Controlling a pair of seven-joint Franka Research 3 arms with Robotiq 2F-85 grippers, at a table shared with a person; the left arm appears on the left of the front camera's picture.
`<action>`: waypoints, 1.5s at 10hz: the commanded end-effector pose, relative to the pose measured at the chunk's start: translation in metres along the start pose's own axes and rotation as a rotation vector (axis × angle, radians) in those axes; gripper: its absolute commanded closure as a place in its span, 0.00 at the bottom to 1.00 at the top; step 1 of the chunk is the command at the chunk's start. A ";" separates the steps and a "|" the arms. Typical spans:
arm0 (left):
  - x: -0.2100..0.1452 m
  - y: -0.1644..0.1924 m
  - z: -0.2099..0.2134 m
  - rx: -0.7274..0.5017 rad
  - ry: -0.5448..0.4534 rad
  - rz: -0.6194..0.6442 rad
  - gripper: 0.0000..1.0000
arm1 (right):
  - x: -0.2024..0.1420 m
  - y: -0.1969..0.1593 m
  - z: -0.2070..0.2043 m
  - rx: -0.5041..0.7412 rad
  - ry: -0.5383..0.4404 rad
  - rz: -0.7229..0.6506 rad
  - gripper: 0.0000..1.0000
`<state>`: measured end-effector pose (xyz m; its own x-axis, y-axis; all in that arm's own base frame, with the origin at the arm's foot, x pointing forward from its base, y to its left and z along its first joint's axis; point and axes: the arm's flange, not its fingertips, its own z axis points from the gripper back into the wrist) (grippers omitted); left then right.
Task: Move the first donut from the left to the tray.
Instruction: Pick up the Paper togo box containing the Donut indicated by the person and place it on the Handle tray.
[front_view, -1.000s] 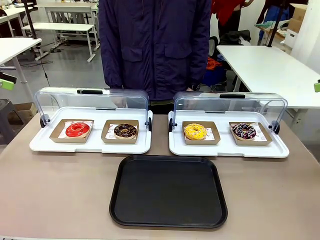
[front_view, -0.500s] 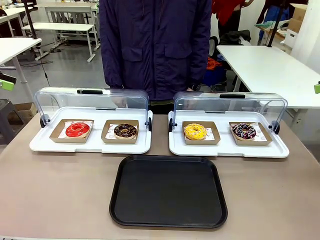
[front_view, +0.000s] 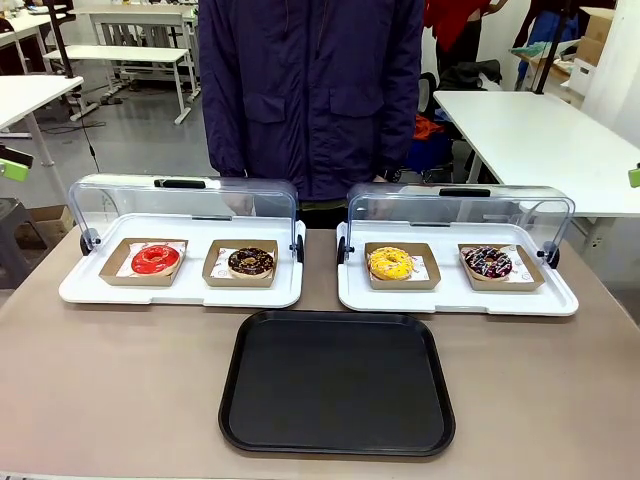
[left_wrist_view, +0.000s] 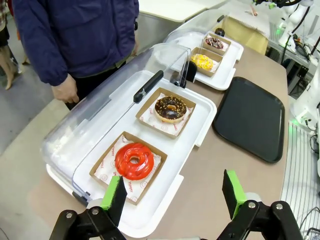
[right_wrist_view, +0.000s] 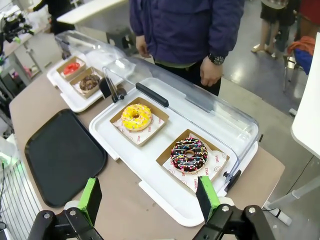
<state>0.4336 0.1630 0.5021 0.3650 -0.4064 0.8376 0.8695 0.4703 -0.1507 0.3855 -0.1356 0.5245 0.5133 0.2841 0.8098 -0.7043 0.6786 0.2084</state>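
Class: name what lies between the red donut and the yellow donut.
In the front view, the chocolate donut sits between the red donut and the yellow donut.

Beyond the left jaws, a raised clear lid (left_wrist_view: 87, 117) walled the far side of the red donut (left_wrist_view: 134, 160); space above lay open.

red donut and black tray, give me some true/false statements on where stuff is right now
1. The red donut sits in a cardboard tray on the left display tray. True.
2. The black tray already holds a donut. False: no donut lies on it.
3. The left gripper is shut on the red donut. False: its jaws stand open and hold nothing.
4. The chocolate donut lies beside the red donut on the same display tray. True.
5. The yellow donut shares that tray too. False: it lies on the right display tray.
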 end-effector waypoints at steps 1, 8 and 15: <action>0.001 0.000 0.000 -0.006 -0.010 -0.004 0.00 | 0.001 -0.002 -0.001 0.009 -0.026 0.021 0.00; 0.001 0.000 0.000 -0.006 -0.010 -0.004 0.00 | 0.001 -0.002 -0.001 0.009 -0.026 0.021 0.00; 0.001 0.000 0.000 -0.006 -0.010 -0.004 0.00 | 0.001 -0.002 -0.001 0.009 -0.026 0.021 0.00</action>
<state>0.4336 0.1632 0.5021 0.3652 -0.4063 0.8376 0.8694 0.4707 -0.1507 0.3853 -0.1359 0.5243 0.5142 0.2839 0.8093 -0.7039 0.6788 0.2091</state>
